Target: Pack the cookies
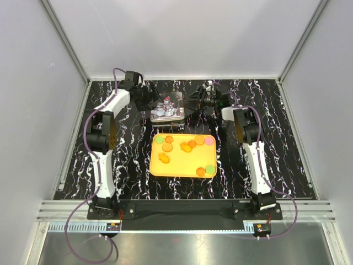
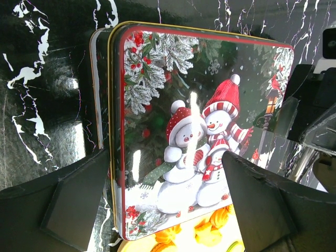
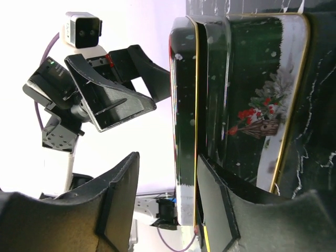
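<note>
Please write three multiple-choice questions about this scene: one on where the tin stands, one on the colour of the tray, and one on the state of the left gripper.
1. Where does the tin stand relative to the tray?
A. On it
B. Just beyond its far edge
C. Left of it

2. Which colour is the tray?
A. Orange
B. Blue
C. White

3. How is the left gripper?
A. Shut on a cookie
B. Shut on the tray
C. Open, fingers either side of the tin

Answers:
1 B, the top view shows the tin behind the tray.
2 A, the cookies lie on an orange tray.
3 C, its wrist view shows the fingers wide apart.
</note>
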Tool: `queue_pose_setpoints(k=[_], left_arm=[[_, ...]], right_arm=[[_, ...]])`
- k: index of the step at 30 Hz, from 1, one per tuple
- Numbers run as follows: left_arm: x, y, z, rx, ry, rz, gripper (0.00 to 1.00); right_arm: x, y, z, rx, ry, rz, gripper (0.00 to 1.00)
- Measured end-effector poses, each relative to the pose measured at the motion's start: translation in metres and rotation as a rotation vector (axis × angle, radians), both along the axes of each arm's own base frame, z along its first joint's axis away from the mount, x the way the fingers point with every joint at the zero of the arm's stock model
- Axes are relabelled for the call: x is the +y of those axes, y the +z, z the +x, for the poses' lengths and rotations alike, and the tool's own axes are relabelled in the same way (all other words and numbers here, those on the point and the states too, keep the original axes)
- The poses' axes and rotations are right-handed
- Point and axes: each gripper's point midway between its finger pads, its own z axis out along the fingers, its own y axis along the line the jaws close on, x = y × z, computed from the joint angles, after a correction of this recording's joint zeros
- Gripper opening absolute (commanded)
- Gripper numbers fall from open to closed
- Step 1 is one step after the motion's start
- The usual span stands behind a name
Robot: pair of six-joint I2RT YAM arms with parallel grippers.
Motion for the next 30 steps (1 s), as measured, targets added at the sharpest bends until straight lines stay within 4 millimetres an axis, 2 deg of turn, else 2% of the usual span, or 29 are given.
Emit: queue_pose_setpoints(k=[6, 14, 23, 30], left_arm=[[0.000, 0.000, 0.000, 0.000, -0.001, -0.002, 0.94], [-0.003, 0.000, -0.001, 0.003, -0.002, -0.004, 0.94], [-0.005, 0.003, -0.001, 0.004, -0.001, -0.007, 0.94], [-0.008, 0.007, -0.001, 0.005, -0.006, -0.008, 0.94]], right_arm=[[-0.006, -0.003, 0.001, -0.014, -0.004, -0.055, 0.58], [-0.013, -0.037, -0.005, 0.047, -0.005, -0.160, 0.63], [-0.018, -0.034, -0.007, 0.011, -0.016, -0.226, 0.73], [-0.018, -0.025, -0.007, -0.020, -0.026, -0.238, 0.74]])
